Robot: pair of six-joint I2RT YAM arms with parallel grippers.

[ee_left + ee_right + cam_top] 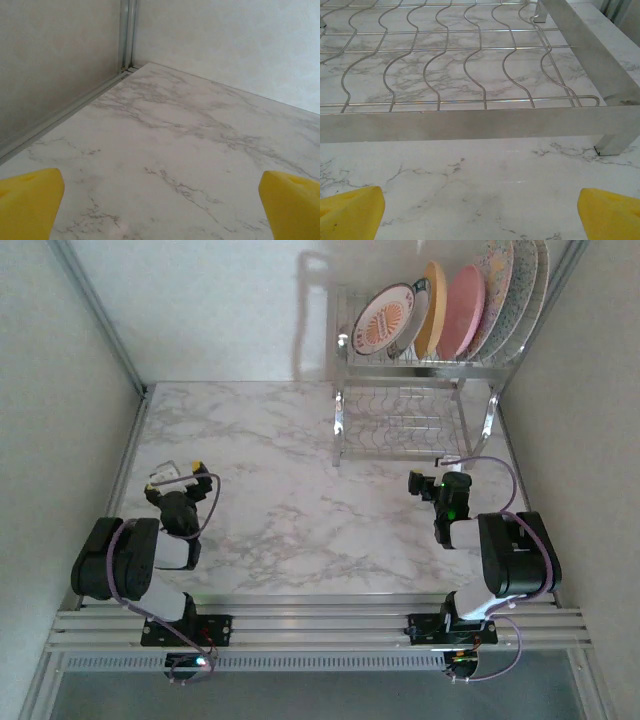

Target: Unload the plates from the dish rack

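- At the upper right of the top view, the dish rack (415,425) stands on the marble worktop (270,460), close to the back wall and the right-hand wall.
- Seven plates (463,310) stand on edge in the slots of its upper shelf, side by side and leaning to the right.
- From left to right they are the sunburst plate (385,320), a pale plate with a dark patterned rim, the yellow-orange plate (432,308), the pink plate, and three floral-speckled plates (495,288) at the far right.
- The left pincer (178,480) sits at the lower left of the top view, well apart from the rack.
- In the left wrist view, the left pincer (161,200) is spread wide and grips nothing. Its yellow fingertips (30,200) sit in the two bottom corners with bare marble between them.
- The right pincer (430,483) sits at the lower right of the top view, near the rack's front right leg.
- In the right wrist view, the right pincer (480,212) is also spread wide and grips nothing. The rack's front rail (470,125) crosses mid-frame, with the wavy wire lower shelf (470,65) behind it and a foot (612,145) at the right.
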